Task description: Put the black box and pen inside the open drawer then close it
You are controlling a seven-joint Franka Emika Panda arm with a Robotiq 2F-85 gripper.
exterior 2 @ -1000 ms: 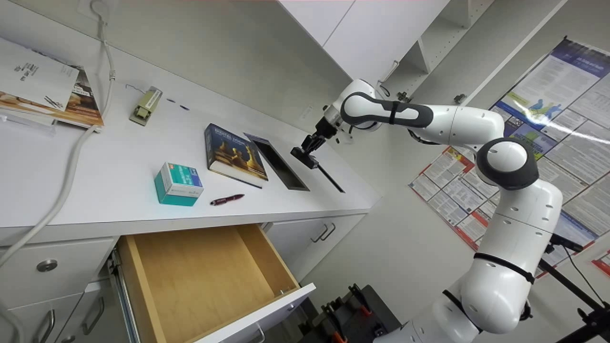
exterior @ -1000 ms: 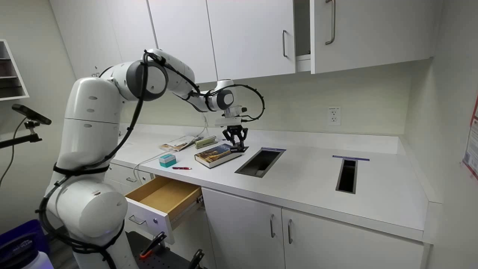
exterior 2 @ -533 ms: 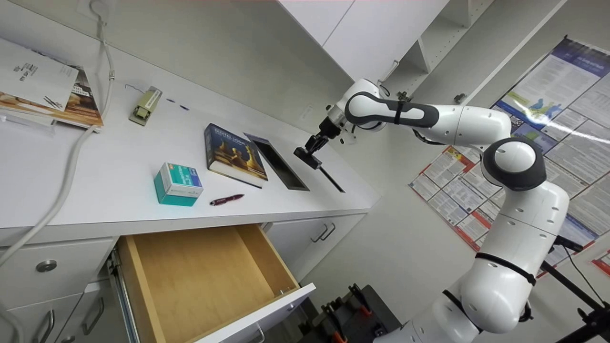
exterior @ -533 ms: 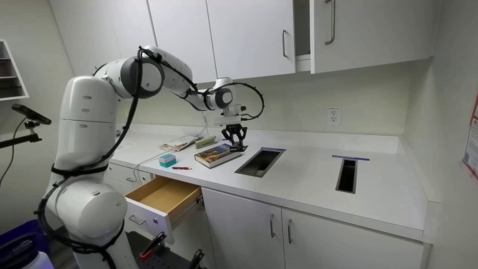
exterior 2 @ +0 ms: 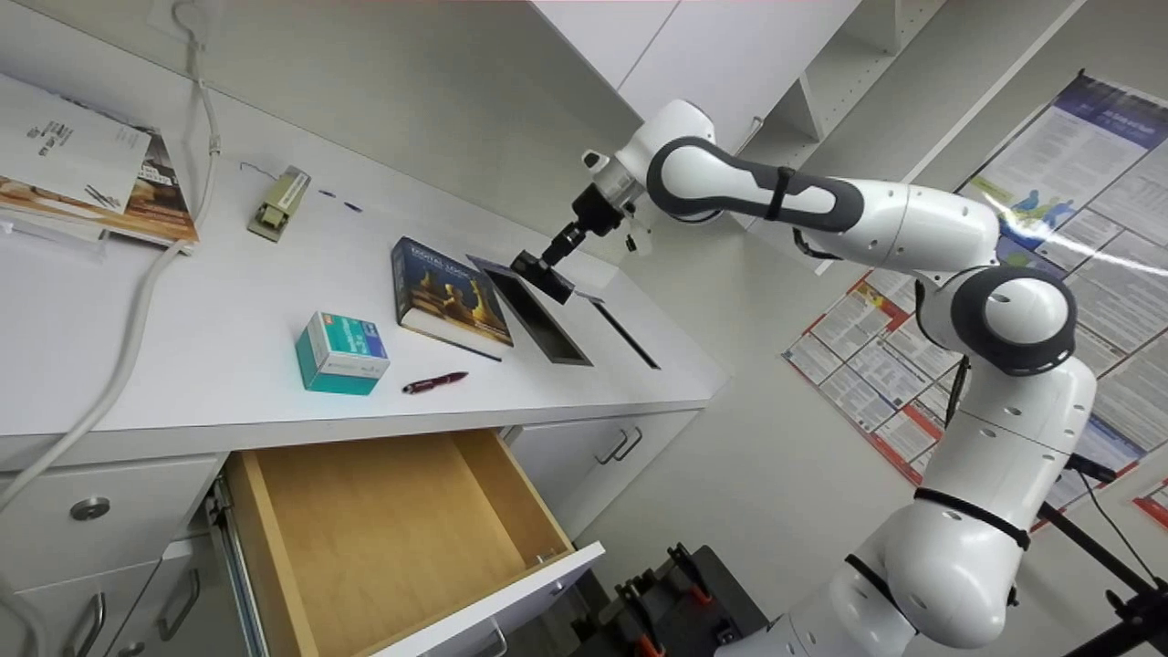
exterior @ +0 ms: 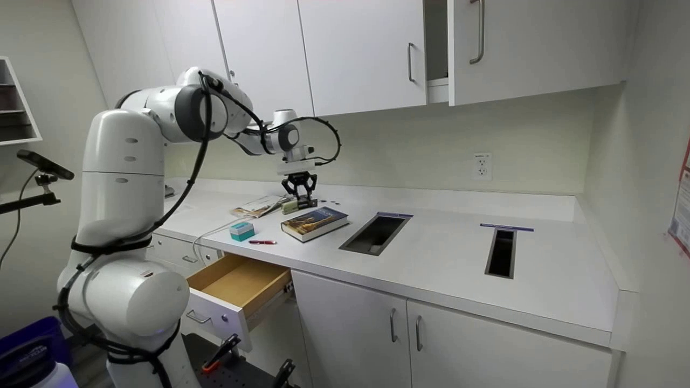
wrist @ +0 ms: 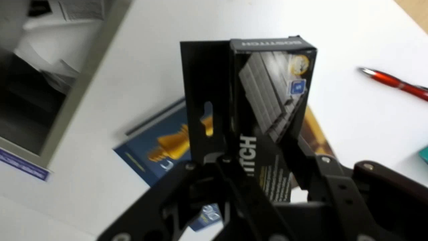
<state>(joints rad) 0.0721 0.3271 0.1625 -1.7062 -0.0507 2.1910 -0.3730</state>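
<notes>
claw [wrist: 262, 152] grips black box [wrist: 272, 93] aloft, pen [wrist: 397, 82] on counter [exterior 2: 237, 306], drawer [exterior 2: 392, 529] open

The place looks like the workroom of an office. This is shown by the long white worktop [exterior: 431, 242] under white wall cabinets [exterior: 361, 59] with metal handles [exterior: 481, 32], and by the large printed posters [exterior 2: 1086, 164], full of small text, on the pale wall [exterior 2: 785, 429]. Upon the worktop there are a thick blue-and-gold hardcover book [exterior 2: 454, 297], a red pen [wrist: 398, 83] and a pile of printed papers [exterior 2: 68, 155]. Inside a grey-framed rectangular opening [wrist: 83, 83] lie loose white papers [wrist: 60, 43].
</notes>
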